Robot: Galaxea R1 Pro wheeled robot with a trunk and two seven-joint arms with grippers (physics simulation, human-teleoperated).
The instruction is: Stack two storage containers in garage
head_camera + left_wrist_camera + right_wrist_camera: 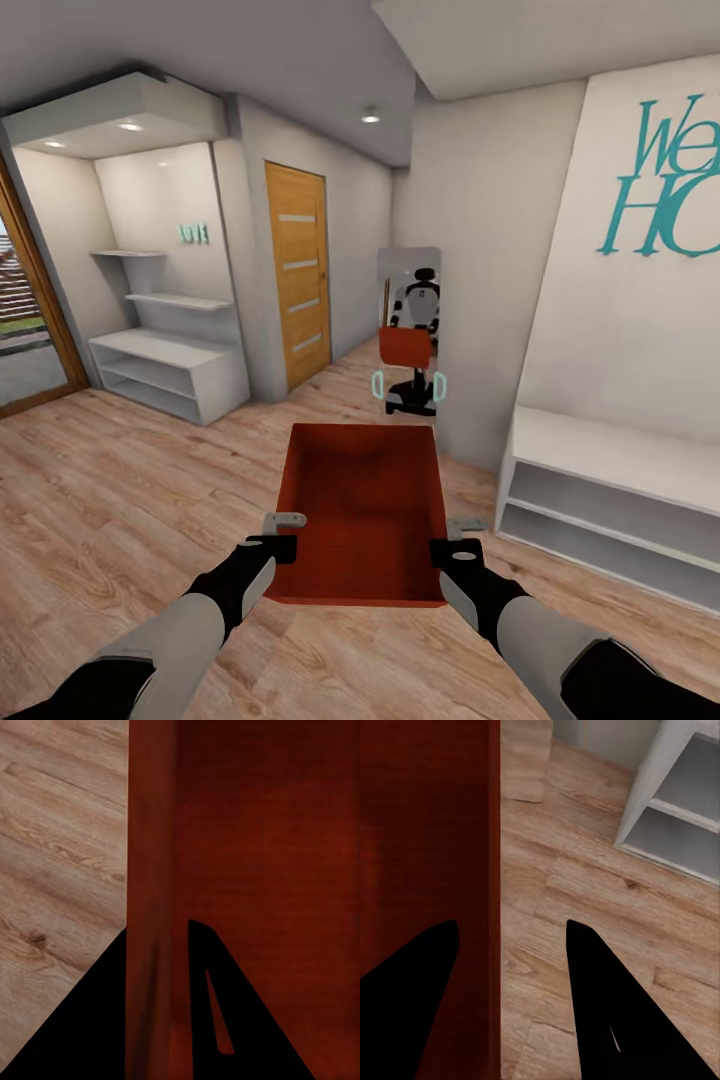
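Bin (365,520) held off the plank floor (120,500) between both arms; left claw (283,537) and right claw (455,537) each pinch a side wall. Judgement: keep it level, drive slowly toward the garage.

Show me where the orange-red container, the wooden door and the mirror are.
storage container (365,510): head view, on its inner bottom.
wooden door (300,285): head view, on the middle of its panel.
mirror (410,300): head view, on the glass.

Both arms stretched forward, left gripper (285,535) and right gripper (455,537) level, fingers parted
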